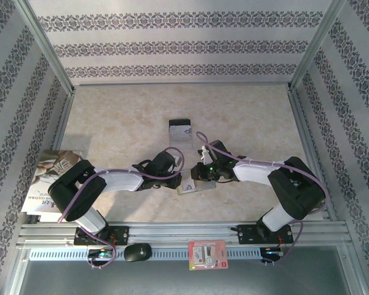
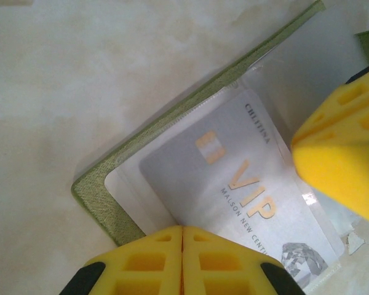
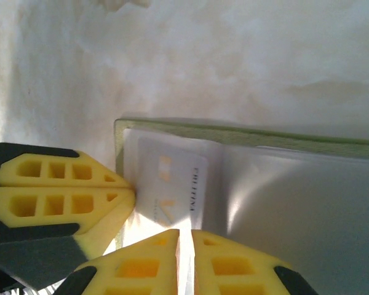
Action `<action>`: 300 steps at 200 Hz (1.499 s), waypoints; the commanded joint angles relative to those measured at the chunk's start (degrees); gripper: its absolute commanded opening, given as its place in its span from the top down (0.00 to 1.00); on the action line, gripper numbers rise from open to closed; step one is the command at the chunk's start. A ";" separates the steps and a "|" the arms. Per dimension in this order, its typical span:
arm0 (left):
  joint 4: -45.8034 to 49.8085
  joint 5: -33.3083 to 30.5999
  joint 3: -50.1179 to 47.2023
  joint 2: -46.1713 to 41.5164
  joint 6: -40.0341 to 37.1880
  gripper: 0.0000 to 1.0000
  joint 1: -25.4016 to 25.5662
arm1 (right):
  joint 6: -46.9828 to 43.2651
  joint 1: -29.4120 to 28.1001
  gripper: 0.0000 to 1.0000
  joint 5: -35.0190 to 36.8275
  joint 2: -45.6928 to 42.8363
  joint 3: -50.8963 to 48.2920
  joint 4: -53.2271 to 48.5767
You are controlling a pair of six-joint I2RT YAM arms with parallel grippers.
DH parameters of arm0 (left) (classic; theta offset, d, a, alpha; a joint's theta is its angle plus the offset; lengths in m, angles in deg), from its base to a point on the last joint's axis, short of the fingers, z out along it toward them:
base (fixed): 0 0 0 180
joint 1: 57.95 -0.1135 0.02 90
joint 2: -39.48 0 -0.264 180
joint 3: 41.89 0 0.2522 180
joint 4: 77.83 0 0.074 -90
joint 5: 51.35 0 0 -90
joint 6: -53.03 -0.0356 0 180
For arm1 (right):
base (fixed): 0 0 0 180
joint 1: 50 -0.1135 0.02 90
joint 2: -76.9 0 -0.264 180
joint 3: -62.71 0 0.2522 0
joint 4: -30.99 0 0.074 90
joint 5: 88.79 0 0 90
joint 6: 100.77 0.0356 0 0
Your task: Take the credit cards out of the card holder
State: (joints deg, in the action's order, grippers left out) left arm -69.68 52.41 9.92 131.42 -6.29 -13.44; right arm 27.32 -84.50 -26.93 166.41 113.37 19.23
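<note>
At card holder [image 2: 101, 193], left tool [image 2: 182, 261] sits closed and right tool [image 3: 184, 261] slightly open.

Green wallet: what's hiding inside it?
Inside the thin olive-green folding wallet, a shiny silver-grey card marked VIP lies in a clear pocket. The left gripper's yellow fingers cover its lower edge; anything beneath it is hidden.

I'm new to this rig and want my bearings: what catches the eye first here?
The left gripper and right gripper crowd the open olive-green card holder near the front middle of the table. A silver VIP card sits in its pocket; another card lies alone farther back.
</note>
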 commanded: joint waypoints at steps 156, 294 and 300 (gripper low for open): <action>0.58 0.50 -1.48 1.82 -0.44 0.96 -0.30 | 5.84 1.89 0.81 -5.07 -1.26 -3.89 7.56; 1.89 0.79 -0.37 1.96 -2.00 0.97 -1.03 | 3.13 1.23 0.78 -8.03 -0.33 -3.53 5.39; 1.98 0.75 -0.34 1.89 -2.02 0.97 -1.07 | 2.97 1.11 0.78 -8.30 -0.08 -3.35 5.23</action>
State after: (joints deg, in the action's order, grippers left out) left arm -70.14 53.07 9.74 131.42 -6.79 -13.81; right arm 31.32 -82.52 -32.35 165.76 109.70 24.32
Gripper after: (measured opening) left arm 0.044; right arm 0.220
